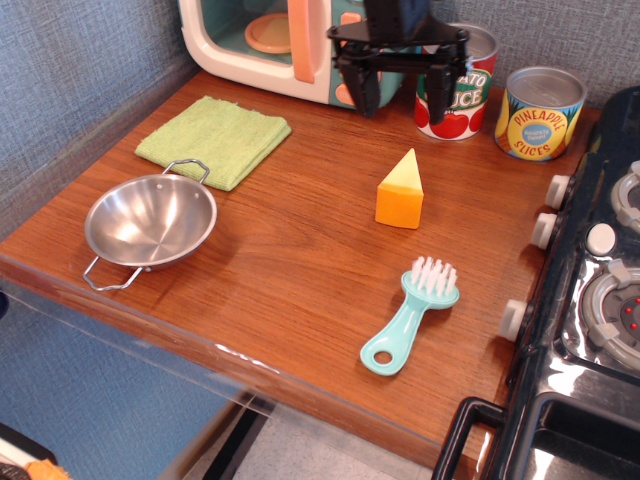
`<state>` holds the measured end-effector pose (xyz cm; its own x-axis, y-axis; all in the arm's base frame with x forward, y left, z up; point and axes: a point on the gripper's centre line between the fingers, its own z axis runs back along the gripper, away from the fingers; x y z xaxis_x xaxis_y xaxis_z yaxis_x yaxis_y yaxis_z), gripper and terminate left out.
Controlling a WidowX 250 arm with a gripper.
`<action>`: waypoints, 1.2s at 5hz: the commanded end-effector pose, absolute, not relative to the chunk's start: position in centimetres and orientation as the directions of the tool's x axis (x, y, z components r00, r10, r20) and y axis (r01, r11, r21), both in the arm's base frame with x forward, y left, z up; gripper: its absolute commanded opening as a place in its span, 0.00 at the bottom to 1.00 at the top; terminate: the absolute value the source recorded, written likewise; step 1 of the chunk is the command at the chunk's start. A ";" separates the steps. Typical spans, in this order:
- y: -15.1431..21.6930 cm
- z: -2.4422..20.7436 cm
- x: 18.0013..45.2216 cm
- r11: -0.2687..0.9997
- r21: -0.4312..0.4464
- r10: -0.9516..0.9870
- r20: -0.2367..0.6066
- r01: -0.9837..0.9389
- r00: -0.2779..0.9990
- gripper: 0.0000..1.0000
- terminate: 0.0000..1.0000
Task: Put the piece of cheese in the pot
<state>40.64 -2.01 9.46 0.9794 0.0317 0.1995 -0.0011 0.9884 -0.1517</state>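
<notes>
The piece of cheese [401,193] is a small wedge with orange sides and a pale yellow face, standing on the wooden table at centre right. The pot [150,220] is a shallow shiny steel bowl with two wire loop handles at the left front. My gripper [402,98] is black, open and empty, hanging above the table at the back, behind the cheese and in front of the tomato sauce can. It is well apart from the cheese.
A green cloth [214,138] lies at back left. A toy microwave [285,40] stands at the back. A tomato sauce can [466,85] and a pineapple slices can [540,112] stand at back right. A teal brush [412,312] lies in front of the cheese. A toy stove [595,300] borders the right.
</notes>
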 end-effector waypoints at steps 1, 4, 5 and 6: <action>-1.9 7.5 40.4 0.996 -0.077 0.065 0.144 -0.055 0.987 1.00 0.00; -4.6 4.8 40.3 0.990 -0.087 0.116 0.102 -0.107 0.988 1.00 0.00; -4.5 4.0 40.4 0.992 -0.062 0.119 0.087 -0.114 0.989 1.00 0.00; -4.1 3.8 40.5 0.992 -0.065 0.114 0.081 -0.109 0.990 0.00 0.00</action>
<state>39.63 -4.43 2.01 0.9948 0.0977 0.0291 -0.0960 0.9938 -0.0552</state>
